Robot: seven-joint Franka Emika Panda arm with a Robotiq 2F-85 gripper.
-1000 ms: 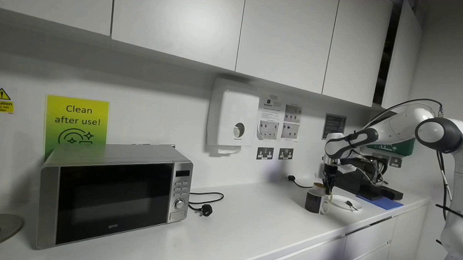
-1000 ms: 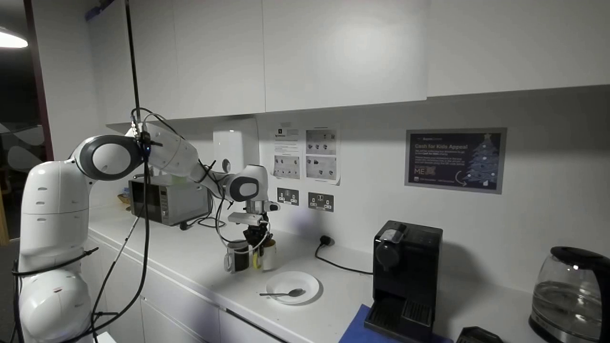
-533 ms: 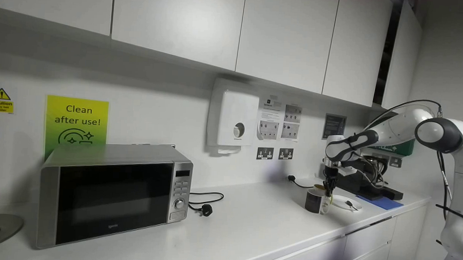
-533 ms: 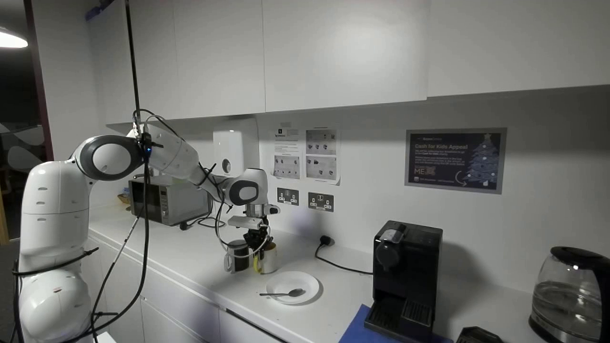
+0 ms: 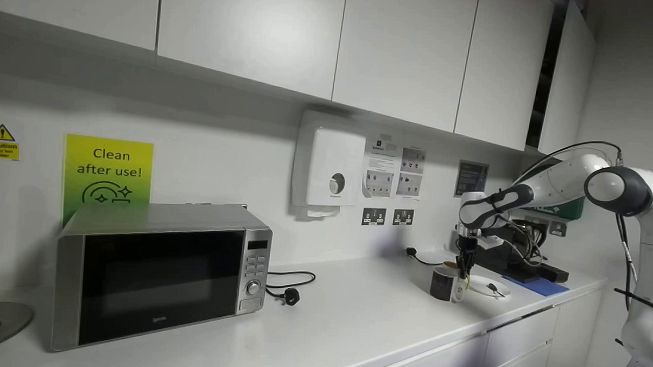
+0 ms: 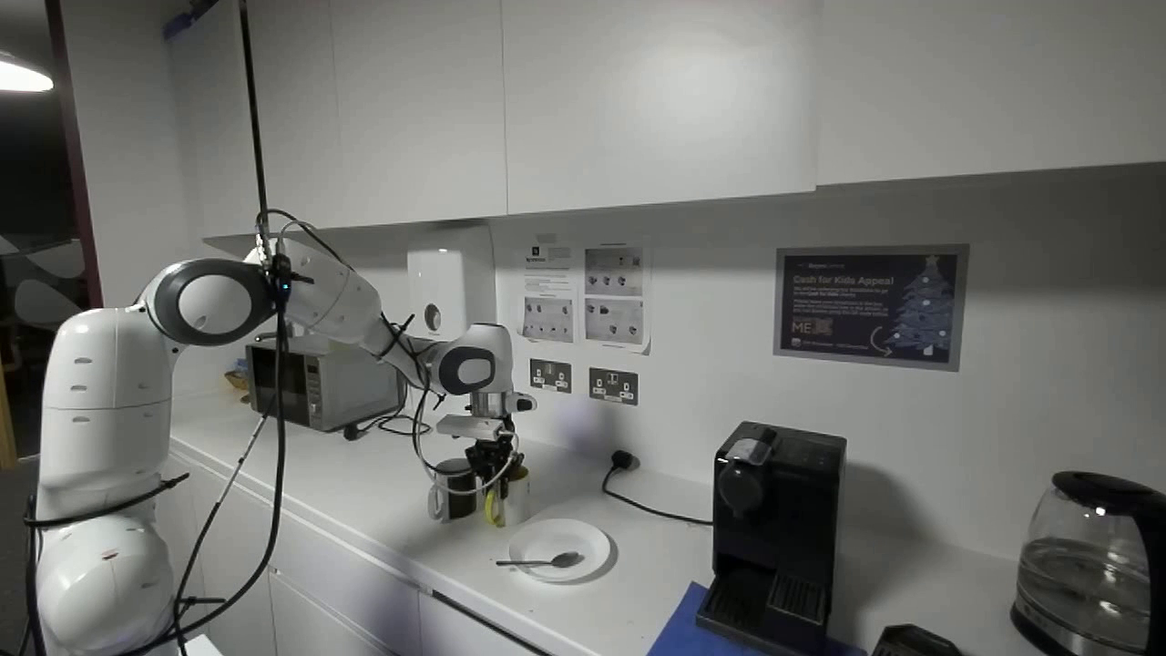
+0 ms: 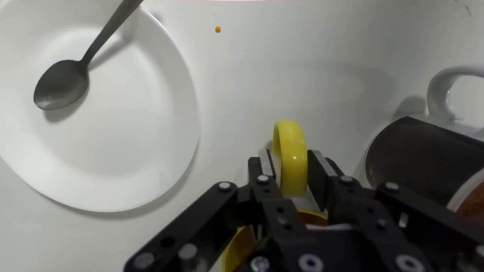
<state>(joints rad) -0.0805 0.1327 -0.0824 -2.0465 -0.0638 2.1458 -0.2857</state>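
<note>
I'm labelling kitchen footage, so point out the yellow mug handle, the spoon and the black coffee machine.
Yellow mug handle (image 7: 294, 161): wrist view, on the upper side of its curve.
Spoon (image 7: 88, 56): wrist view, on its narrow neck.
Black coffee machine (image 6: 785, 524): in an exterior view, on its main body.

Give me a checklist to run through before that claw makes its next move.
1. Grip: ok; the fingers of the claw hold the yellow handle between them.
2. Tilt: ok; the yellow-handled mug looks upright in an exterior view.
3. Support: cannot tell; no view settles whether its base rests on the counter.
4. Clearance: not ok, I'd judge; the dark mug stands close, partly covered by the claw in the wrist view.
5. Contents: cannot tell; the claw blocks most of the view into the yellow-handled mug.
6. Loose items: ok; the spoon lies on the plate, its stem reaching past the rim.
</note>
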